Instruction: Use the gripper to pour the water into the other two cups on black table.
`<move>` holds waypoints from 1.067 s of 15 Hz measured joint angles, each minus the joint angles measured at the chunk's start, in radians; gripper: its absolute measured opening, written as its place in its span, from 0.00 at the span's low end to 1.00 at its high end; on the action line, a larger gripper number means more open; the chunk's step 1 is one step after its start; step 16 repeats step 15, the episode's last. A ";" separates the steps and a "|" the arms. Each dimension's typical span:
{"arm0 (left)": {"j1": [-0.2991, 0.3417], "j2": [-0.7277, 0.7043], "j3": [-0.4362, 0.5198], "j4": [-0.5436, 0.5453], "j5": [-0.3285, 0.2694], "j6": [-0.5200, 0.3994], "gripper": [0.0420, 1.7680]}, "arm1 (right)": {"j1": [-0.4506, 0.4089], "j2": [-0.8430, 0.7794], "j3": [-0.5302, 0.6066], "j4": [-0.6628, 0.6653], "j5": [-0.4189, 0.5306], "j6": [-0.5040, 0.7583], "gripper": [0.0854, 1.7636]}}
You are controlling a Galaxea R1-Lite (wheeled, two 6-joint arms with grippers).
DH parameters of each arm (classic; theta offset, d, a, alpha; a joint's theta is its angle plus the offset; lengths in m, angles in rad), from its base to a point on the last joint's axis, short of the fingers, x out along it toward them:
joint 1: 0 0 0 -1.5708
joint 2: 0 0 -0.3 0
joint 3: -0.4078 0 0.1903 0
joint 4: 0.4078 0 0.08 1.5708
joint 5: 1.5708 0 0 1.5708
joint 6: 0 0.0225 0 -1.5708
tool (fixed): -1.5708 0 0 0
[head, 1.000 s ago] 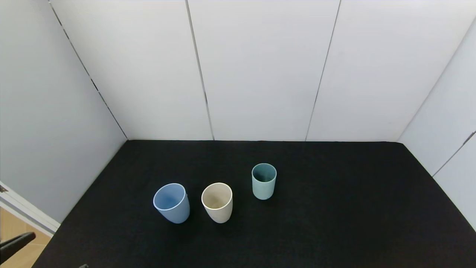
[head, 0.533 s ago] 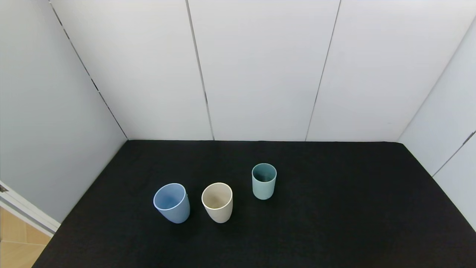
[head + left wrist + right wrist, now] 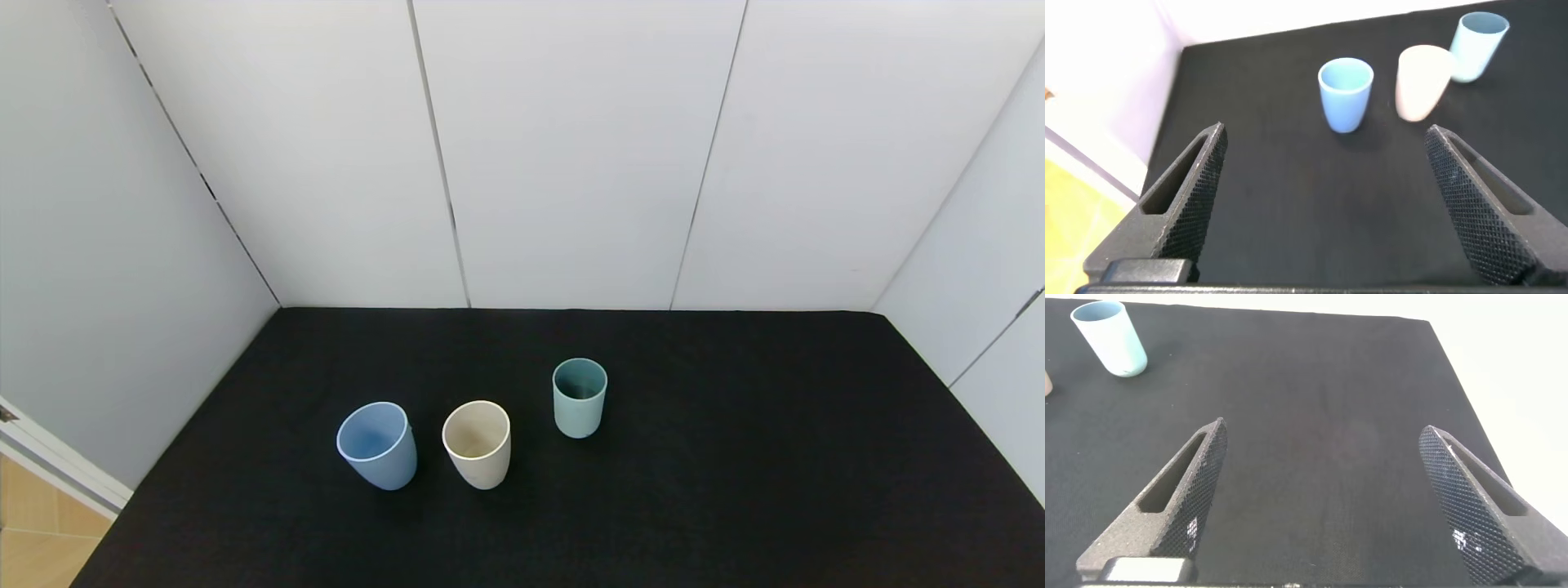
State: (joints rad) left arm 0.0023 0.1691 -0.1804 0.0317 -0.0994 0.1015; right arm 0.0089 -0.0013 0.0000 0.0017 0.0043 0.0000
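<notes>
Three upright cups stand on the black table (image 3: 735, 490): a light blue cup (image 3: 376, 445) at the left, a beige cup (image 3: 478, 443) in the middle, and a pale teal-green cup (image 3: 580, 398) farther back right. No water shows. Neither gripper shows in the head view. My left gripper (image 3: 1324, 196) is open and empty, back from the blue cup (image 3: 1345, 93), the beige cup (image 3: 1421, 82) and the teal cup (image 3: 1476, 45). My right gripper (image 3: 1323, 494) is open and empty over bare table, with the teal cup (image 3: 1110, 338) far off.
White wall panels (image 3: 571, 155) close the table at the back and both sides. The table's left front edge borders a wooden floor (image 3: 33, 539).
A dark arm part seen at the lower left edge of the head view one second ago has left the view. The cups have not moved.
</notes>
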 joint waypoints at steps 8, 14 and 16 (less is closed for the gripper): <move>0.000 -0.162 0.158 -0.045 0.029 0.070 0.97 | 0.000 0.000 0.000 0.000 0.000 0.000 0.97; -0.001 -0.170 0.180 -0.017 0.059 -0.012 0.97 | 0.000 0.000 0.000 0.001 0.007 -0.005 0.97; 0.000 -0.170 0.180 -0.016 0.059 -0.013 0.97 | 0.000 0.000 0.000 0.001 0.005 -0.005 0.97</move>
